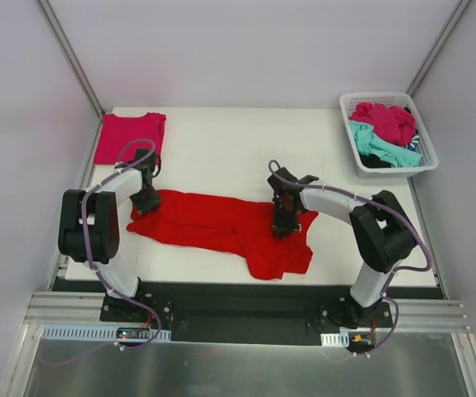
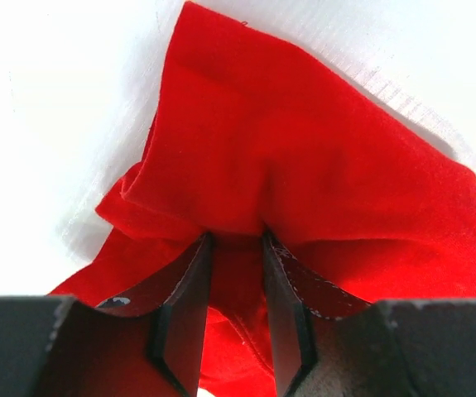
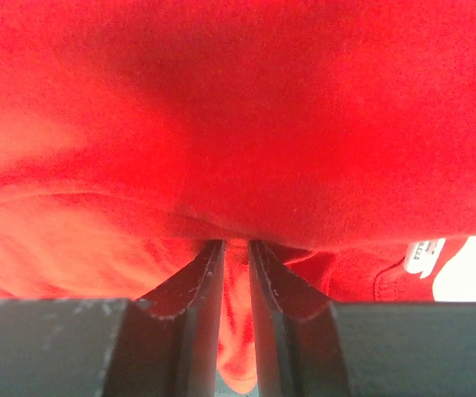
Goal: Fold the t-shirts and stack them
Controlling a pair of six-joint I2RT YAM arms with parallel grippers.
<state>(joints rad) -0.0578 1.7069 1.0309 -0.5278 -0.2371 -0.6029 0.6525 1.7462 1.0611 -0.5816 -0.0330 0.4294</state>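
Red t-shirt [image 1: 221, 225] sprawls near table's [image 1: 221, 145] front edge.

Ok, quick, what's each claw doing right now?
Left claw: closed on a bunched fold of the red t-shirt.
Right claw: closed on a fold of the same red t-shirt.

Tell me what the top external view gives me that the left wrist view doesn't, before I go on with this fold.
Only top external: the folded pink t-shirt at the far left corner, the white basket of loose clothes at the far right, and the right hand down on the red t-shirt. Only left wrist: the left hand's fingers close up, a fold of red cloth pinched between them. Both: the left hand and the crumpled red t-shirt on the white table.
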